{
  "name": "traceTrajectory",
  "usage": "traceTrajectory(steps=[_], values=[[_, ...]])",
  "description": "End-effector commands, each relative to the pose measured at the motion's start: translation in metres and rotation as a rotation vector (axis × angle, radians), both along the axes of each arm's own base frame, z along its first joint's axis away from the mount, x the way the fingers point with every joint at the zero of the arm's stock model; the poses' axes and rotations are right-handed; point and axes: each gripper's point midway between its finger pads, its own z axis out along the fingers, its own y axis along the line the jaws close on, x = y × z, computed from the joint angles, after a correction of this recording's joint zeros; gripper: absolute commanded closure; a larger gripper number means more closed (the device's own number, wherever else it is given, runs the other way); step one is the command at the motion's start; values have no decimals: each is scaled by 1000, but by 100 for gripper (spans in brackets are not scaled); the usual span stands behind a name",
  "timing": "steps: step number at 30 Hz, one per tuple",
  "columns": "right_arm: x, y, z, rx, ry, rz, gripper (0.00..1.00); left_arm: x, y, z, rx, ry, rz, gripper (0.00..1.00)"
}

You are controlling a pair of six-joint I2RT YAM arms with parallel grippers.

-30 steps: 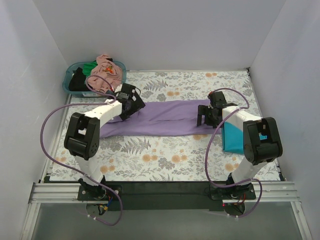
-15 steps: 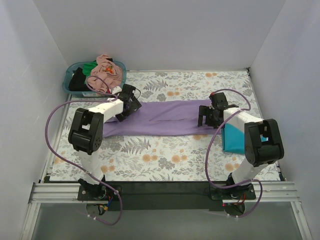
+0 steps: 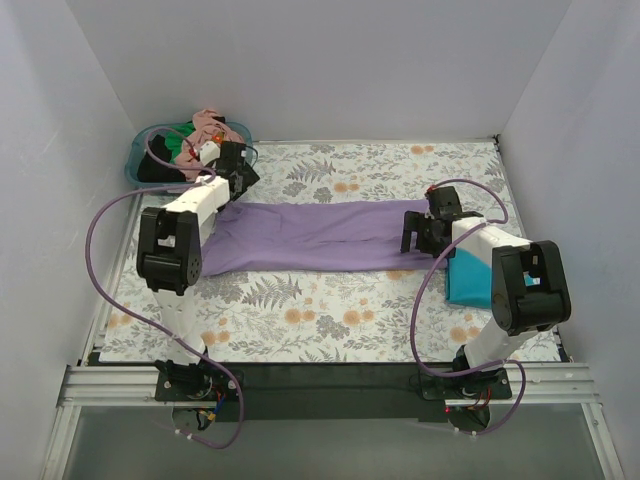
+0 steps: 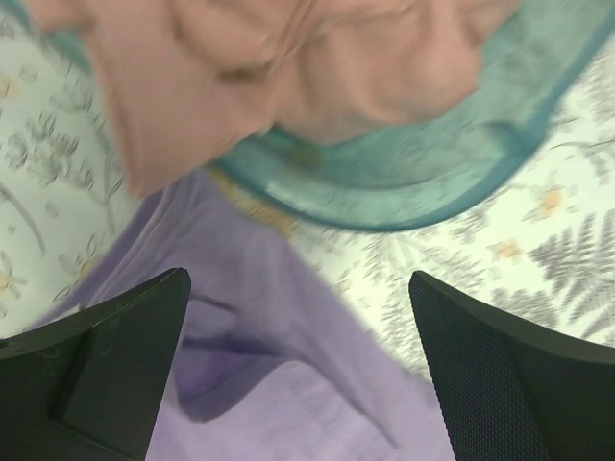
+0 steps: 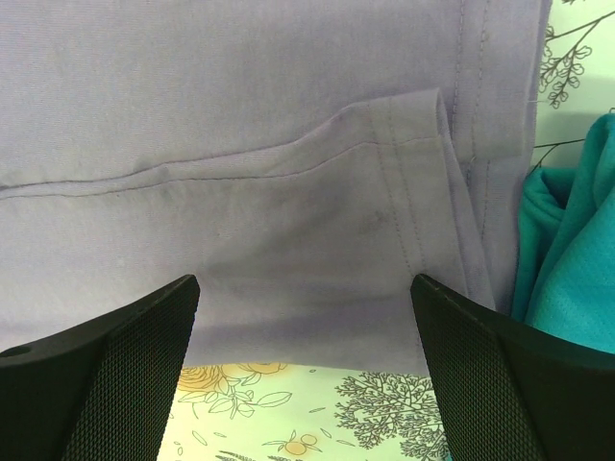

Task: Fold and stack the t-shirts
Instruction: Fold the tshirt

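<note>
Lower right, a teal-blue shirt (image 3: 462, 280) lies folded; mid-frame, the lavender shirt (image 3: 310, 235) is only half-folded, the right gripper (image 3: 414, 233) spread empty over its end; upper left, the left gripper (image 3: 243, 172) gapes empty near the basket (image 3: 138, 168), where the pink, green and black shirts (image 3: 205, 135) wait unfolded.

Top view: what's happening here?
Two arms are folding t-shirts. A long lavender-purple cloth shirt lies flat across the floral table cover. Left gripper hovers by the teal plastic basket holding a salmon-pink shirt, right gripper over the lavender shirt's right end; both jaws open, empty. A teal-blue shirt sits far right.
</note>
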Motion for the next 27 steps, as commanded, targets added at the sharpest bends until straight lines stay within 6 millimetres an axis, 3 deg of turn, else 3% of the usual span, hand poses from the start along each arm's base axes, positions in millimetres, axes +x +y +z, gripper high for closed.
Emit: traceTrajectory(steps=[1, 5, 8, 12, 15, 16, 18, 22, 25, 26, 27], values=[[-27, -19, -16, -62, 97, -28, 2, 23, 5, 41, 65, -100, 0, 2], [-25, -18, -15, -55, 94, -22, 2, 17, -5, 66, -2, -131, -33, 2], [-22, -14, -9, -37, 76, -9, 1, -6, -18, 61, -90, -103, -72, 2], [-5, 4, 20, 50, 0, 47, 2, -51, -22, 68, -161, -106, -60, 2], [11, 16, 48, 99, -75, 93, 2, -67, -34, 69, -200, -134, -89, 2], [15, 18, 54, 107, -91, 104, 2, -79, -43, 61, -227, -118, -133, 2], [27, 22, 68, 115, -133, 129, 2, -82, -54, 51, -243, -119, -177, 2], [51, 26, 78, 107, -174, 167, 2, -88, -61, -2, -256, 22, -192, 2], [70, 33, 72, 119, -162, 187, 2, -87, -65, -26, -272, 85, -177, 2], [74, 33, 60, 115, -135, 186, 2, -88, -65, -31, -272, 96, -169, 2], [83, 34, 63, 112, -148, 189, 2, -86, -65, -35, -274, 105, -166, 2]])
